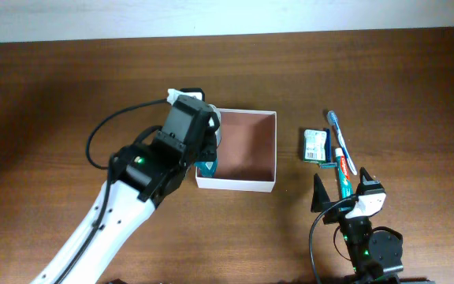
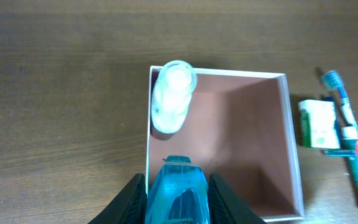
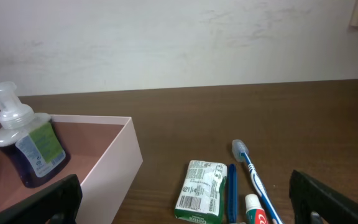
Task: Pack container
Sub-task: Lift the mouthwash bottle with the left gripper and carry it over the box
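Note:
The container [image 1: 251, 148] is a square white-walled box with a reddish-brown inside, at mid-table; it also shows in the left wrist view [image 2: 241, 137] and the right wrist view [image 3: 114, 165]. My left gripper [image 2: 178, 182] is shut on a teal-blue bottle [image 2: 178, 196] and holds it over the container's near-left wall; the bottle peeks out under the wrist in the overhead view [image 1: 208, 167]. A clear pump bottle [image 2: 173, 96] with dark liquid stands in the container's far-left corner [image 3: 27, 146]. My right gripper [image 1: 341, 193] is open and empty, well above the table's front right [image 3: 184, 182].
To the right of the container lie a green-and-white packet [image 1: 314, 145], a blue-and-white toothbrush [image 1: 341, 142] and a toothpaste tube [image 1: 344, 175]. In the right wrist view, a slim blue item [image 3: 232, 190] lies beside the packet [image 3: 201, 190].

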`<state>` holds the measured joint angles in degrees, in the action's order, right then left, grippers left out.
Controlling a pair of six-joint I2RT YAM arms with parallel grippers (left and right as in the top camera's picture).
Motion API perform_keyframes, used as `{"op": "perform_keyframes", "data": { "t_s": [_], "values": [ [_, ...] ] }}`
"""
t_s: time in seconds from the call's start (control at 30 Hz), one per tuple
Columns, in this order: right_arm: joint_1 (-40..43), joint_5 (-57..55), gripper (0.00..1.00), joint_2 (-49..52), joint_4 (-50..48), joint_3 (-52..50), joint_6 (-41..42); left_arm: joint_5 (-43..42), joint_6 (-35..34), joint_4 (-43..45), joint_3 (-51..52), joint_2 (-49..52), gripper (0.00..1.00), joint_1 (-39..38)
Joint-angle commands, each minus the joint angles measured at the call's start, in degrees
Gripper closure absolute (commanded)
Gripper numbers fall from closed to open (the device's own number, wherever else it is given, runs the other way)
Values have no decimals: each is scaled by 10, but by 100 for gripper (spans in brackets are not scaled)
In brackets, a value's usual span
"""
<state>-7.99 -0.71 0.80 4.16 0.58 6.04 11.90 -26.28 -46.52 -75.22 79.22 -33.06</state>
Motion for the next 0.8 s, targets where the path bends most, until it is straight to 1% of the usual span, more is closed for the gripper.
{"op": "perform_keyframes", "data": {
  "t_s": [0.0,0.77],
  "values": [
    [-3,1,2,-6,4,-3,0,19,-9,14,-8,16,81,-3],
    [-3,1,2,-6,4,-3,0,30,-9,24,-8,80,80,-3]
  ]
}}
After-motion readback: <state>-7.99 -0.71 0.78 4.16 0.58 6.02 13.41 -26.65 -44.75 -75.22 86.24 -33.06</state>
